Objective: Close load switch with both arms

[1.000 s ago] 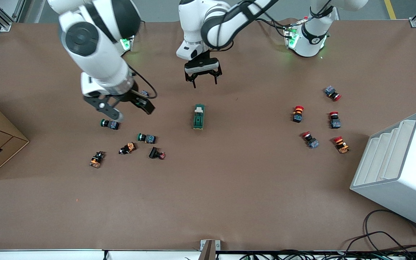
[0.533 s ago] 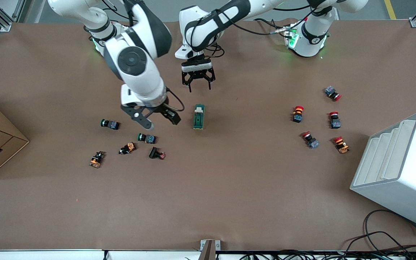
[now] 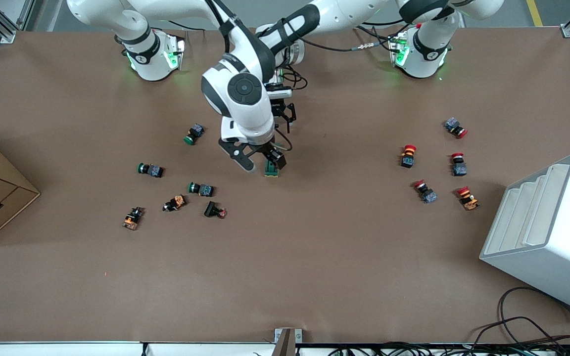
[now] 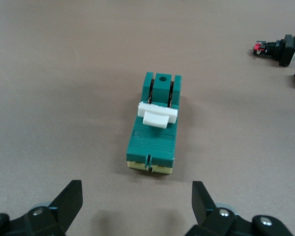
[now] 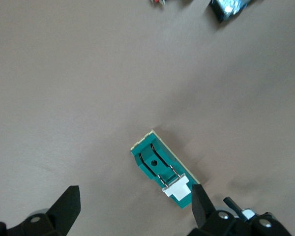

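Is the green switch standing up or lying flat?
Lying flat. The load switch rests lengthwise on the brown table, its white handle facing up.

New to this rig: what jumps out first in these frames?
Both arms crowd the middle of the table over the green load switch with its white handle. The right gripper is open right over the switch, and the left gripper is open just above the end nearer the bases. Green-capped push buttons are scattered toward the right arm's end, red-capped ones toward the left arm's end.
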Motion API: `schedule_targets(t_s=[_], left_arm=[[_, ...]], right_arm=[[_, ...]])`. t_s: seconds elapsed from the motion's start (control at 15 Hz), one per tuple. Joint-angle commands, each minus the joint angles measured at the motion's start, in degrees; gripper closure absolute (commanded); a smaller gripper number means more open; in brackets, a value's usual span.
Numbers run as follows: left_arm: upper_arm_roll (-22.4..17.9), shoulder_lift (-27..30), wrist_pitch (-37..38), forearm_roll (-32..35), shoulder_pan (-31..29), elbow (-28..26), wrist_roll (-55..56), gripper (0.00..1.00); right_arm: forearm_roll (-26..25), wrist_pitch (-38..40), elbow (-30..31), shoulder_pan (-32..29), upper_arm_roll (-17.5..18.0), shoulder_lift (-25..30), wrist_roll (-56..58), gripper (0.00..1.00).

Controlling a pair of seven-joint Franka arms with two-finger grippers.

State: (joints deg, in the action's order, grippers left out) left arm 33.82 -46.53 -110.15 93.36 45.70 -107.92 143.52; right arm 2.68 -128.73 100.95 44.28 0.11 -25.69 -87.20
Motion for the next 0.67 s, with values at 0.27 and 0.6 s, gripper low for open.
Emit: schedule_targets(t_s=[0.27,0.6], left_arm=[[-6.04,-1.37,2.13,4.72,7.12,0.96,2.73,0.02],[-6.57,-2.42,3.71,8.76,7.21,0.70,4.48,0.02]], right_arm=[[-0.04,-8.20,4.52,5.03,-0.81,-5.33,-6.14,0.00],[0.23,-8.91,4.52,6.26,-0.73,-5.69,-7.64,0.00]])
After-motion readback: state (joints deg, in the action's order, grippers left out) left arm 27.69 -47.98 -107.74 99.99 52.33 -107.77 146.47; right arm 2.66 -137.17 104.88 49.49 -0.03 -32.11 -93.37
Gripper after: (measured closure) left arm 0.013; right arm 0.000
